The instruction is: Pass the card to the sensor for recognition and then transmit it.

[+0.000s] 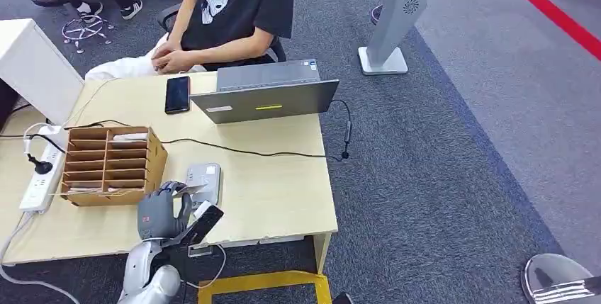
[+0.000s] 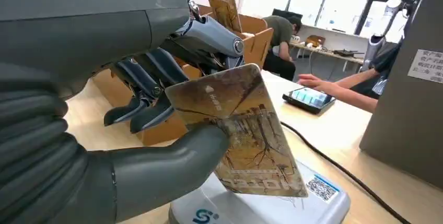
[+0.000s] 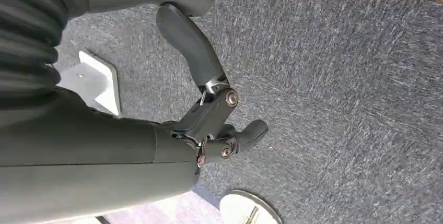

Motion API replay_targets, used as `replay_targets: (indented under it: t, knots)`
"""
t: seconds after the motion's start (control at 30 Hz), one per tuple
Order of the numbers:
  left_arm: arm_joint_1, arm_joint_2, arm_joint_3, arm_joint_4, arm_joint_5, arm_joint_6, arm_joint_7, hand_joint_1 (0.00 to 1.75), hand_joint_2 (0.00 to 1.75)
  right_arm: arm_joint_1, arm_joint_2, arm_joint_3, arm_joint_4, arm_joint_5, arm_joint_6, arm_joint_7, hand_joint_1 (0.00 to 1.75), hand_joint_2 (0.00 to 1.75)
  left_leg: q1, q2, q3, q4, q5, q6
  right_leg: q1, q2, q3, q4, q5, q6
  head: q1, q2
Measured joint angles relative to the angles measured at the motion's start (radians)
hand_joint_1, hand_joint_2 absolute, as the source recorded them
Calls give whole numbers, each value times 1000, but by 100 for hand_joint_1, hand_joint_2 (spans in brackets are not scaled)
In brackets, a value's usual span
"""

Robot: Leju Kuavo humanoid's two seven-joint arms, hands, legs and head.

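My left hand (image 1: 161, 212) is over the table's near edge and pinches a brown hotel card (image 2: 240, 130) between the thumb (image 2: 172, 166) and the dark fingers (image 2: 151, 104). The card (image 1: 193, 189) is tilted just above the white-and-grey sensor (image 1: 205, 175), whose top carries a QR label (image 2: 321, 187). I cannot tell whether card and sensor touch. My right hand (image 3: 209, 109) hangs over grey carpet with nothing in it, one finger stretched out and the others loosely bent.
A cardboard card organizer (image 1: 110, 164) stands left of the sensor, with another card (image 2: 222, 2) sticking up from it. Behind are a laptop (image 1: 266, 91), a phone (image 1: 177, 94) and a black cable (image 1: 248, 152); a power strip (image 1: 39, 176) is at the left, beside the organizer. A person (image 1: 227, 13) sits at the far side.
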Motion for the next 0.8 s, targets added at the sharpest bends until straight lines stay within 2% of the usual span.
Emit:
replay_targets:
  t: [0.23, 0.4, 0.67, 0.7, 0.8]
  knots:
    - [0, -8, 1, 6, -2, 2, 5, 175, 175, 0, 0, 0, 0, -1, 0, 0, 0, 175, 0, 0, 0, 0, 0, 0, 0, 0, 0, 0, 0, 0, 0, 0]
    - [7, 2, 6, -17, -27, 4, 24, 175, 175, 2, 0, 0, 0, -11, 0, 9, 0, 175, 0, 0, 0, 0, 0, 0, 0, 0, 0, 0, 0, 0, 0, 0]
    - [23, 47, 82, -209, 13, -5, 15, 175, 175, 11, 0, -2, 3, -31, 0, 12, 0, 175, 0, 0, 0, 0, 0, 0, 0, 0, 0, 0, 0, 0, 0, 0]
    - [26, 63, 84, -241, 7, -6, 27, 175, 175, 11, 0, -2, 3, -31, 0, 12, 0, 175, 0, 0, -1, 0, 0, 0, 0, 0, 0, 1, 0, 0, 0, 0]
    - [22, 136, 84, -400, -100, -15, 110, 175, 175, 17, 0, -2, 6, -31, 0, 24, 0, 175, 2, 3, -2, 0, 1, 0, 1, 2, -3, 1, 1, -1, 2, 0]
